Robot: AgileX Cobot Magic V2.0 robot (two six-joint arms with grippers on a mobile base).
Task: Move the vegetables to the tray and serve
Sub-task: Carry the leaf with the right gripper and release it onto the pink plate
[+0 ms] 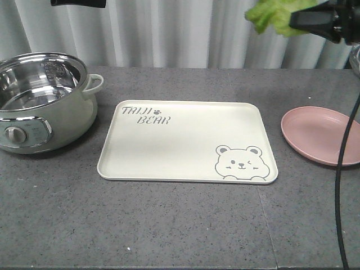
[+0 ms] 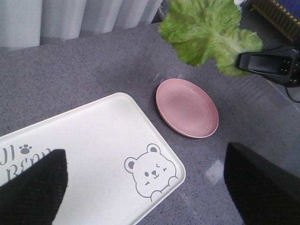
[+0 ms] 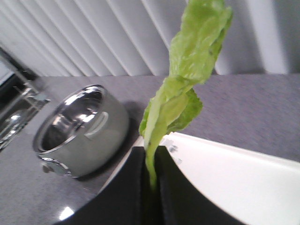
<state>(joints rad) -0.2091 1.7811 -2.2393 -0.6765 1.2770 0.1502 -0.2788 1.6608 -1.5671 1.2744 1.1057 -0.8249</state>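
Note:
My right gripper point(image 3: 150, 161) is shut on the green lettuce leaf point(image 3: 187, 75) and holds it high in the air. In the front view the gripper point(image 1: 295, 21) and the leaf point(image 1: 273, 16) are at the top right, above the gap between the cream tray point(image 1: 185, 140) and the pink plate point(image 1: 318, 135). The left wrist view shows the leaf point(image 2: 206, 33) hanging from the right gripper point(image 2: 243, 62) above the empty pink plate point(image 2: 187, 108). The tray point(image 2: 93, 154) carries nothing. My left gripper point(image 2: 145, 183) is open and empty, high up at the left.
A pale green electric pot point(image 1: 42, 101) with a steel bowl stands at the left of the grey counter; it also shows in the right wrist view point(image 3: 79, 131). A black cable point(image 1: 340, 185) hangs at the right edge. White curtains run along the back.

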